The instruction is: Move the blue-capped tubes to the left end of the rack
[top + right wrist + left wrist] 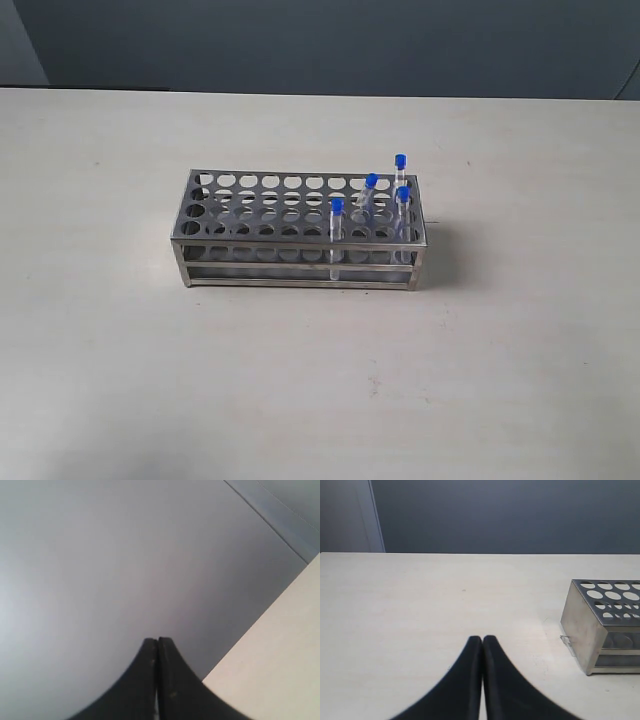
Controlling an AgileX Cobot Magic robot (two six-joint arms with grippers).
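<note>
Blue-capped tubes are standing at the right of the rack, none transferred yet. Left pincer and right pincer are idling, pressed together; one must spread first.

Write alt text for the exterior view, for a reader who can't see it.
A silver metal test-tube rack stands on a pale table, with four blue-capped tubes clustered in holes at its right end; the rest of its holes look empty. A dark grey-blue wall runs behind the table.
</note>
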